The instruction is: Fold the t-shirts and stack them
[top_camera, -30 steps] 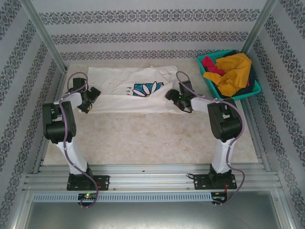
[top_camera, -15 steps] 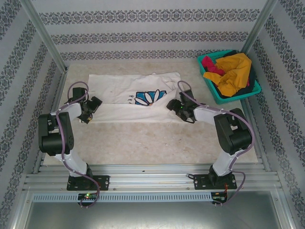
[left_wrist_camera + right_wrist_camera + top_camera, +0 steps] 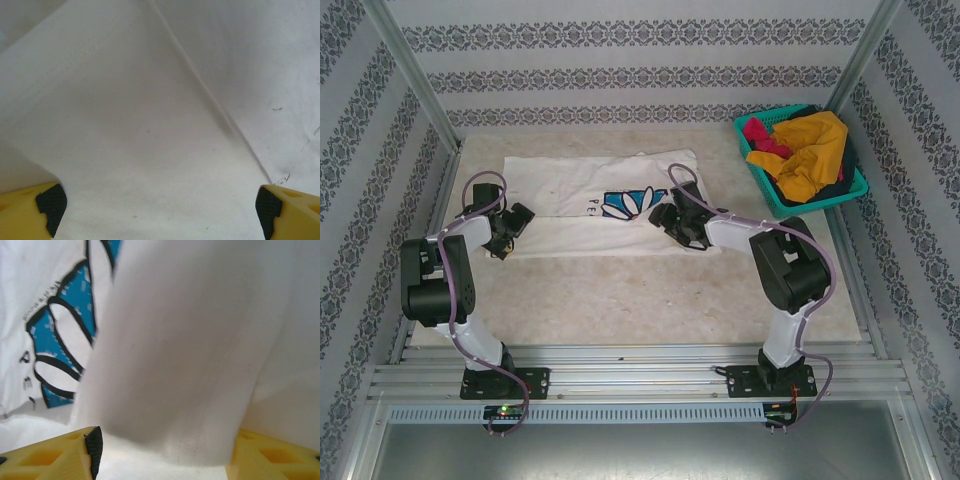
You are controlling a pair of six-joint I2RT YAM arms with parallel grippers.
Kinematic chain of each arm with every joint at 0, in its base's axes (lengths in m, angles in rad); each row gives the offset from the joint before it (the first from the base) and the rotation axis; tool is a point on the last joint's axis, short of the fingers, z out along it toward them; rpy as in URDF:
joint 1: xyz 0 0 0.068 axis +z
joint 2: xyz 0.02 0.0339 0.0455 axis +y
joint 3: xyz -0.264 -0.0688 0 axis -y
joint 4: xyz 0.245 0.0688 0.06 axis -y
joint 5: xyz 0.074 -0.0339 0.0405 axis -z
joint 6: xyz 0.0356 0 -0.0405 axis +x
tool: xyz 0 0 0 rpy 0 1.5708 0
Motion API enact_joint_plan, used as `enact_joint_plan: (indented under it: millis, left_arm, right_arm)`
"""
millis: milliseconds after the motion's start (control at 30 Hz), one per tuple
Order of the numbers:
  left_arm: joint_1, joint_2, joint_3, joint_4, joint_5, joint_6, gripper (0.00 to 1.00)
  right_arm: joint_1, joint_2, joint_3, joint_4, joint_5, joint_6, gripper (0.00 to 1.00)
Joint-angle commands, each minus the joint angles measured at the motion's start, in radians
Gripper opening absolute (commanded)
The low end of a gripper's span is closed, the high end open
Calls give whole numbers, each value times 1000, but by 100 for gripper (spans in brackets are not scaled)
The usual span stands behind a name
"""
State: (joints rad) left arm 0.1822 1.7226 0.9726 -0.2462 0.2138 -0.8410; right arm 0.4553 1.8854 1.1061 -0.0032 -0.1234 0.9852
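The cream-white t-shirt (image 3: 570,185) lies spread across the back of the table, its blue daisy print (image 3: 625,203) facing up. My left gripper (image 3: 512,225) rests at the shirt's left edge. In the left wrist view that gripper (image 3: 157,212) is open, with flat white cloth (image 3: 150,125) under its spread fingers. My right gripper (image 3: 667,217) sits just right of the print. In the right wrist view it (image 3: 165,457) is closed in on a raised fold of the shirt (image 3: 175,365), the print (image 3: 60,340) to its left.
A teal mesh basket (image 3: 763,180) stands at the back right corner, holding a mustard-yellow shirt (image 3: 810,150), a magenta one (image 3: 760,135) and a dark one (image 3: 848,165). Bare tabletop (image 3: 620,300) stretches in front of the shirt. Metal frame posts flank the workspace.
The shirt slid toward the near side with both grippers a second ago. Since half a second ago, the right gripper has moved left toward the print with cloth; the left arm stayed still.
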Motion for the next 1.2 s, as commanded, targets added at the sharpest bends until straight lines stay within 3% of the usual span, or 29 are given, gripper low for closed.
enact_joint_plan:
  millis: [0,333,533,733,1167]
  left_arm:
    - [-7,29,-42,-121,-23,5,100]
    - [-6,14,-37,-132,-29,22,100]
    - [-6,0,-40,-136,-33,28,100]
    - [-6,2,-32,-117,-26,22,100]
    - [-17,-40,-150,-167,-18,22,100]
  right_arm:
    - [-9,48,84,15,-26,-50,63]
    - [-41,270,429,-43,-115,-103,64]
    - [-50,264,499,-56,-112,-131,64]
    - [-52,230,385,-67,-79,-133,64]
    - [-146,-34,-157,-11,-27,-69,72]
